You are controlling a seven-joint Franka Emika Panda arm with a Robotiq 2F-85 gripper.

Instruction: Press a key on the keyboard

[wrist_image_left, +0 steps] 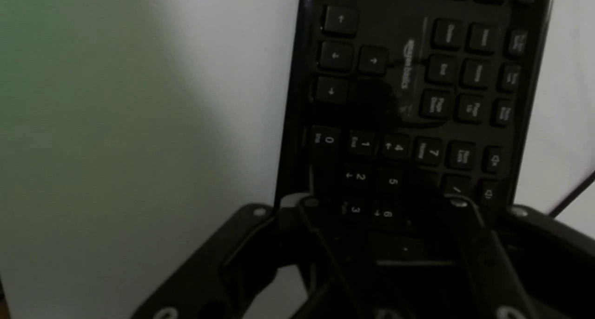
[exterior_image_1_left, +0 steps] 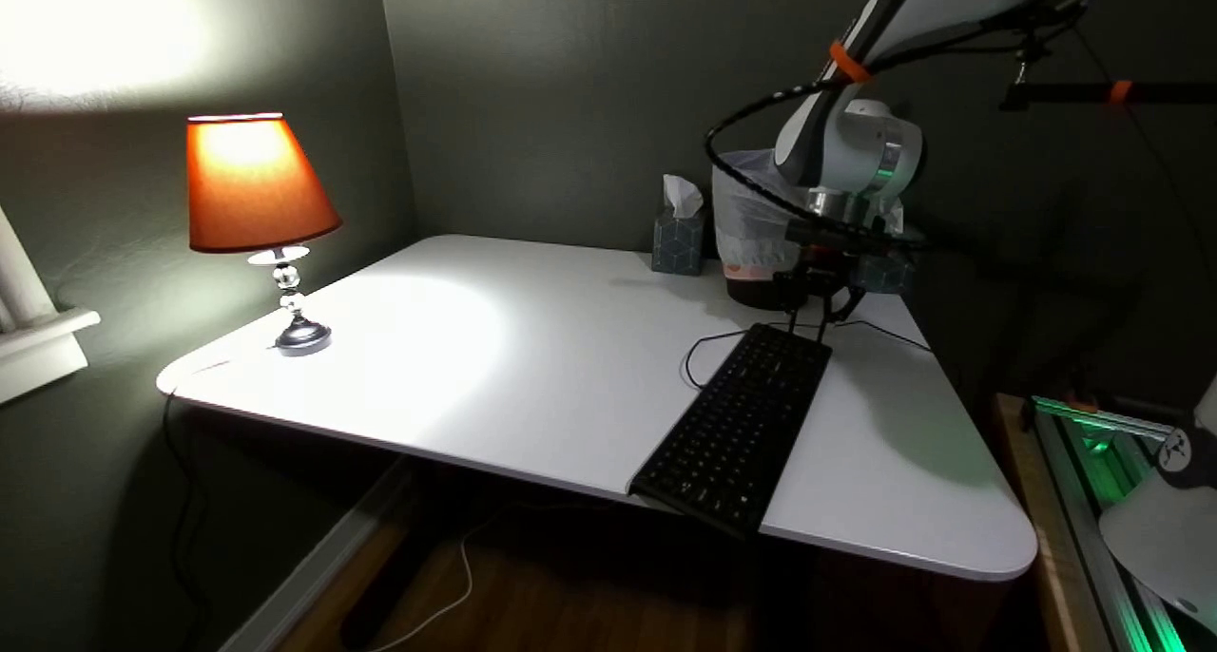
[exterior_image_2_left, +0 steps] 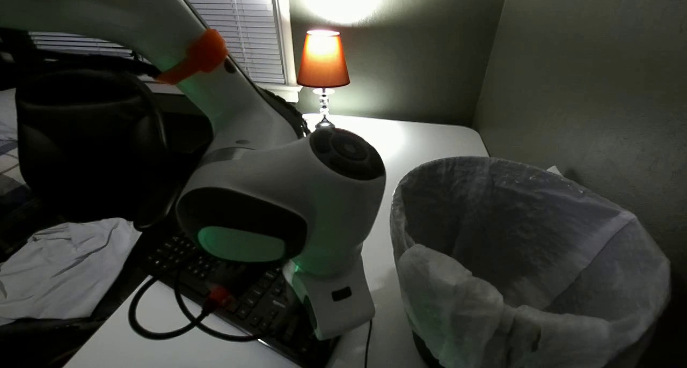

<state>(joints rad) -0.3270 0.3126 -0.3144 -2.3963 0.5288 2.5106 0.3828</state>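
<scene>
The long black keyboard [exterior_image_1_left: 737,424] lies on the white table, its near end sticking out past the table's edge. It also shows partly behind the arm in an exterior view [exterior_image_2_left: 260,303]. My gripper [exterior_image_1_left: 808,327] points down at the keyboard's far end, its two fingertips apart with nothing between them. In the wrist view the gripper [wrist_image_left: 372,184] is over the number pad of the keyboard [wrist_image_left: 404,91], around the 2, 3, 5 and 6 keys. The fingertips are dark against the keys; I cannot tell whether they touch. In an exterior view the arm hides the fingers.
A bin with a white liner [exterior_image_1_left: 751,215] stands on the table just behind the gripper, large in an exterior view [exterior_image_2_left: 515,239]. A tissue box [exterior_image_1_left: 678,239] is beside it. A lit orange lamp [exterior_image_1_left: 257,186] stands at the table's far side [exterior_image_1_left: 532,348]. A thin black cable [exterior_image_1_left: 692,357] lies by the keyboard.
</scene>
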